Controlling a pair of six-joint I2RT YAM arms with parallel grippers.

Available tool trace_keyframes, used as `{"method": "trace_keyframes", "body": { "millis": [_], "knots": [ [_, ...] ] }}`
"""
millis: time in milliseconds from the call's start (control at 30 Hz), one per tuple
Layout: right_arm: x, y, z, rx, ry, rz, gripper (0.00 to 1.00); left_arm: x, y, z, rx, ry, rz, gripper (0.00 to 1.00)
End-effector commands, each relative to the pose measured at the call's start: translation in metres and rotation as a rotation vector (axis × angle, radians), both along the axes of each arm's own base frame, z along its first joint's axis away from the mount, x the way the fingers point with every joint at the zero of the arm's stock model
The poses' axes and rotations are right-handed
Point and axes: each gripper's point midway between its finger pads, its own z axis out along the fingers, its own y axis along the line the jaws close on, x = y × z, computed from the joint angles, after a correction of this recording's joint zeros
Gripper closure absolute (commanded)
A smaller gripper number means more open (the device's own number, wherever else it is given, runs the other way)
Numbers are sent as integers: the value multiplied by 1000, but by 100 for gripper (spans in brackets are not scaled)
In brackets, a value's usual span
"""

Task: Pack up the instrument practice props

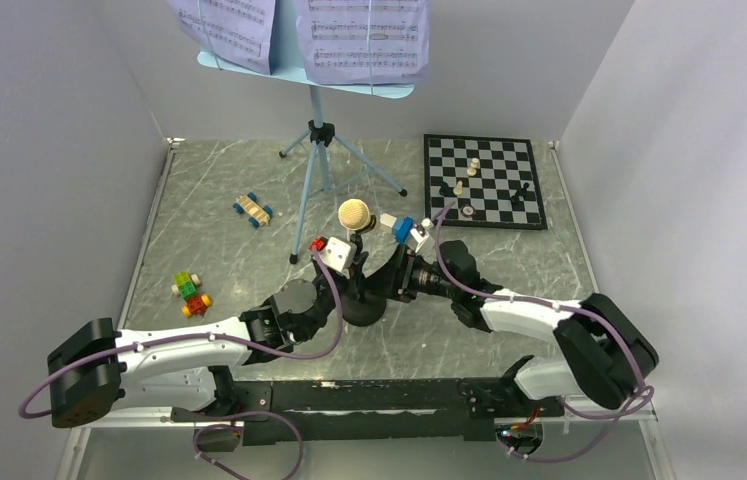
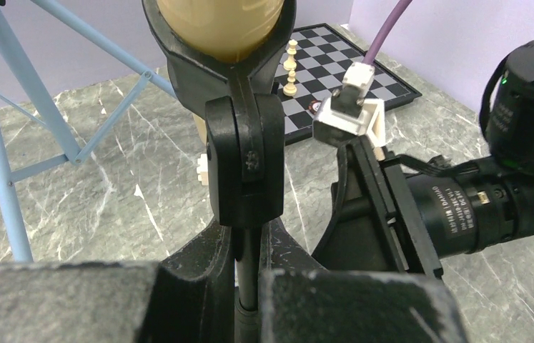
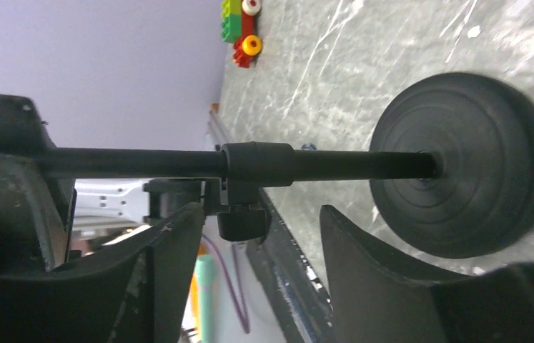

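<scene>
Two black fingers of the left gripper (image 2: 249, 300) pinch tight on the thin round pole of the one short mic stand (image 2: 246, 179), whose smooth disc base sits mid-table on grey marbled stone (its forked clip cradles one tan, round-headed microphone (image 1: 354, 214)). The right gripper (image 3: 260, 214), at 3 o'clock, holds its jaws parted beside that pole, clasping nothing. At 12 o'clock stands one light-blue tripod music stand (image 1: 317, 150) bearing two lavender pages (image 1: 364, 40); one checkered chessboard (image 1: 489, 180) lies at 2 o'clock.
</scene>
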Motion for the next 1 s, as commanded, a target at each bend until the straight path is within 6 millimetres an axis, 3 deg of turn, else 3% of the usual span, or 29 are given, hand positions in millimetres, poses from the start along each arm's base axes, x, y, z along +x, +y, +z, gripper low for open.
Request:
{"method": "trace_keyframes", "body": {
  "millis": [0, 200, 300, 400, 533, 667, 800, 967],
  "knots": [
    [-8, 13, 36, 206, 39, 75, 40, -1, 8, -21, 95, 21, 22, 100],
    [-3, 12, 40, 264, 38, 60, 71, -2, 9, -22, 99, 20, 23, 100],
    [-3, 12, 42, 272, 20, 69, 81, -3, 10, -23, 100, 21, 24, 100],
    [-2, 12, 42, 239, -20, 77, 100, -4, 10, -25, 105, 25, 19, 100],
    [9, 6, 28, 27, -171, 47, 100, -3, 7, -32, 126, 40, 16, 100],
    [27, -20, 13, -334, -460, -85, 100, -3, 5, -40, 139, 57, 13, 100],
    [27, -37, 8, -579, -698, -158, 100, -3, 3, -45, 144, 64, 14, 100],
    [17, -44, 7, -756, -902, -198, 100, -2, 2, -49, 157, 73, 15, 100]
  ]
}}
